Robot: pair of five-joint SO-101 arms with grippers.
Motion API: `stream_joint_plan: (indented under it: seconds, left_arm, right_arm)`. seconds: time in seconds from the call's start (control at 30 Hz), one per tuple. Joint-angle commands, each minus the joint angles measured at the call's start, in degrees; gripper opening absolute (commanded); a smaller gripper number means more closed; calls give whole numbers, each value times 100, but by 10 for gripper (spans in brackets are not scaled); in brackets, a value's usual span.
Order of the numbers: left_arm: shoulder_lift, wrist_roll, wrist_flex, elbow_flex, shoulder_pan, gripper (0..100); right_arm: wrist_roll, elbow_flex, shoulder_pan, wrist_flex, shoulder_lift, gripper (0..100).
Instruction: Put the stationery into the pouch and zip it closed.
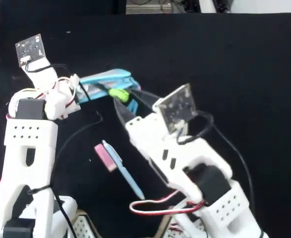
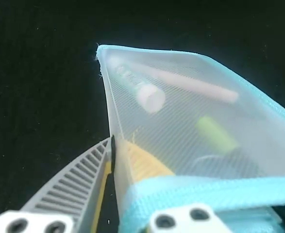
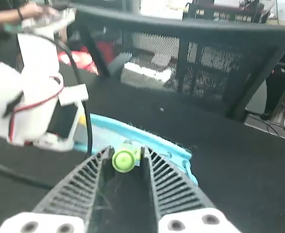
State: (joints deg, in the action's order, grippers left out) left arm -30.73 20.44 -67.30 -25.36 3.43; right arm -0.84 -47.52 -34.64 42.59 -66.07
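A see-through mesh pouch [image 1: 105, 79] with turquoise trim is held off the black table at the back. My left gripper [image 1: 82, 92] is shut on its near-left end. In the left wrist view the pouch [image 2: 181, 121] holds a white tube [image 2: 149, 97] and a long pale stick [image 2: 191, 83], and a green marker [image 2: 217, 135] shows through the mesh. My right gripper [image 3: 125, 154] is shut on that green marker [image 3: 124, 160] at the pouch's [image 3: 132, 138] open edge. A pink eraser [image 1: 105, 157] and a blue pen [image 1: 124, 171] lie on the table in front.
The table [image 1: 234, 64] is covered in black cloth, with open room to the right and at the back. Both arm bases [image 1: 21, 168] stand at the front edge. A dark mesh-backed chair stands behind the table.
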Motion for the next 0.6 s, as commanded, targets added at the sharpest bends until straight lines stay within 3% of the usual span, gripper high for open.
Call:
stream_joint_plan:
  seconds: [0.0,0.3,0.57]
  left_arm:
    - [44,62,79,-22,-22,30]
    - [44,62,70,-22,-31,30]
    - [44,62,70,-22,-13,30]
  right_arm:
    - [-229,576,105,290,611,10]
    - [-246,2360,105,1424,2879,10]
    - [-237,2519,70,1459,3204,49]
